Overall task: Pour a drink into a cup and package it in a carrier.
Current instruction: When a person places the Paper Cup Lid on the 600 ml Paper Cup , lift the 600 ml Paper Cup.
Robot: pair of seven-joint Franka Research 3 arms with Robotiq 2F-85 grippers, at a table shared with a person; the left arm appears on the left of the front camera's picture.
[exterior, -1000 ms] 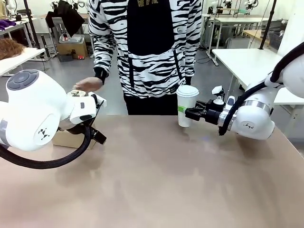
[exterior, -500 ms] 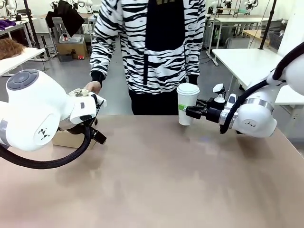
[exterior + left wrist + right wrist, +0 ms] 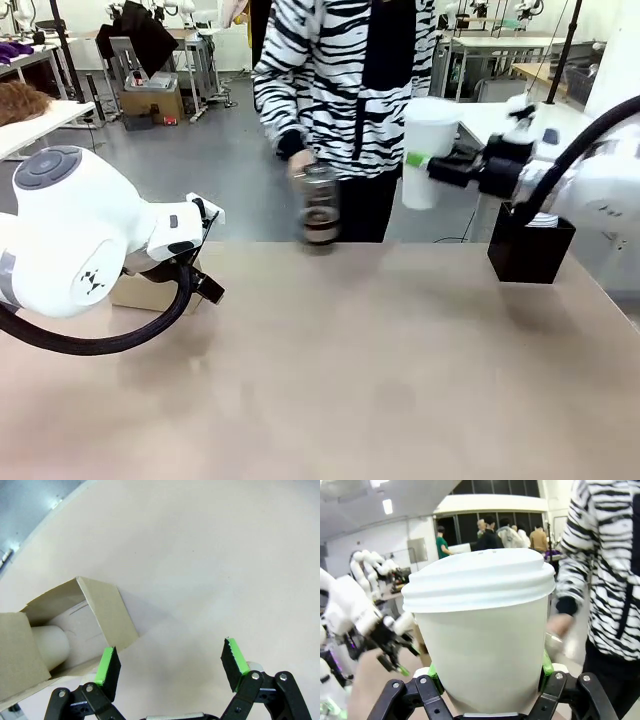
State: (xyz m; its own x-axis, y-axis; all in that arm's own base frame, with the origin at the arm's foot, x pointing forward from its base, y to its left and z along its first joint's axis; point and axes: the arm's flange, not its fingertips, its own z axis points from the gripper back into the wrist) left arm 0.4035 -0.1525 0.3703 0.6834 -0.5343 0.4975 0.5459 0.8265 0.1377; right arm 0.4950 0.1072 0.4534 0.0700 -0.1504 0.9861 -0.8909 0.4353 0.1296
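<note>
One cup (image 3: 430,135), white and lidded, sat clenched in the right tool (image 3: 424,160), held clear above the desk (image 3: 350,380) toward 2 o'clock; half a second earlier it was low at the desk's far edge. A black box (image 3: 529,252) stood on the desk at 3 o'clock, under that arm. The person's hand (image 3: 300,165) now held a blurred jar (image 3: 320,200) of dark drink (image 3: 320,230) at 12 o'clock. The left tool (image 3: 170,662) stayed released, jaws apart, just beside the cardboard carrier (image 3: 107,612) at 9 o'clock.
</note>
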